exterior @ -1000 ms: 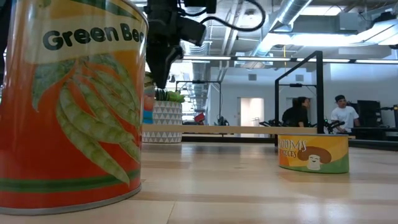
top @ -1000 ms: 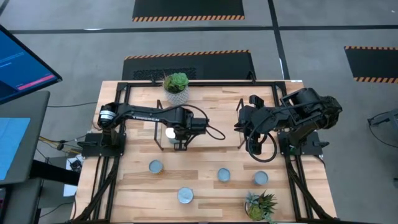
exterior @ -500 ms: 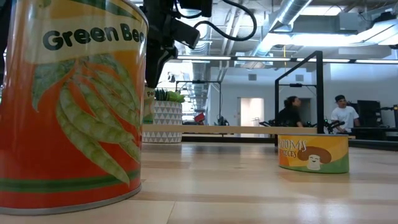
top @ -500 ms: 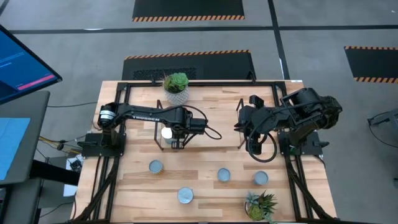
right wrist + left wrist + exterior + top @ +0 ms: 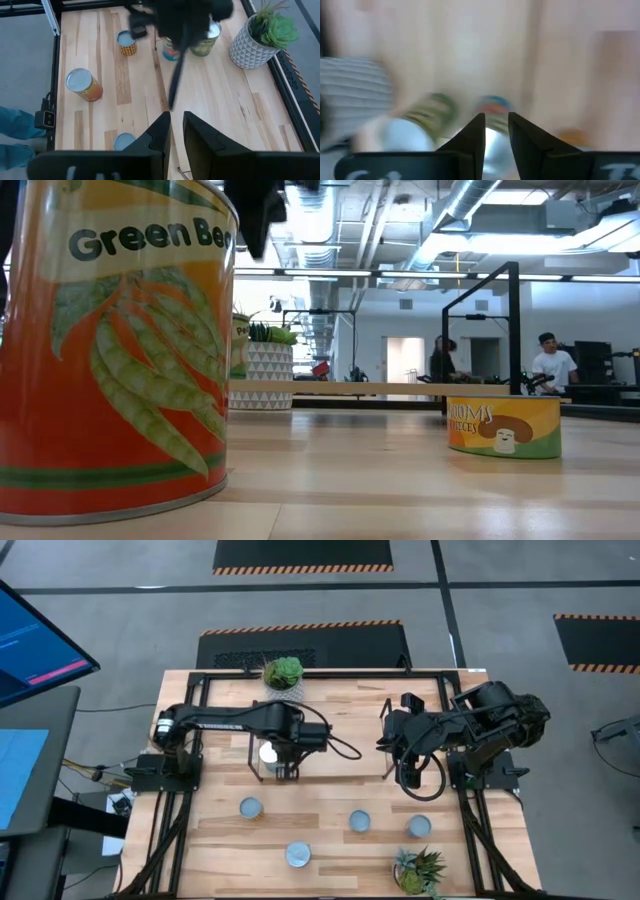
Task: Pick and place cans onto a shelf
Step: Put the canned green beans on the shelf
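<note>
My left gripper (image 5: 281, 754) hangs above the left end of the shelf (image 5: 380, 389), fingers pointing down, part open and empty; the low view shows it high up (image 5: 255, 225). Under it, cans stand on the shelf: a white-topped one (image 5: 268, 752), and in the right wrist view a blue-orange one (image 5: 171, 51) and a green one (image 5: 206, 42). Several more cans stand on the table (image 5: 250, 808) (image 5: 359, 821) (image 5: 419, 827). My right gripper (image 5: 392, 738) waits part open at the shelf's right end.
A white patterned pot with a succulent (image 5: 283, 675) stands behind the shelf. A spiky plant (image 5: 420, 870) stands at the near right edge. A green-bean can (image 5: 110, 350) fills the low view's left, a mushroom can (image 5: 503, 427) its right. People stand in the room behind.
My left gripper has gone straight up from just above the cans on the shelf's left end, its fingers still pointing down. The blue-orange can on the shelf has shifted a little to the left.
</note>
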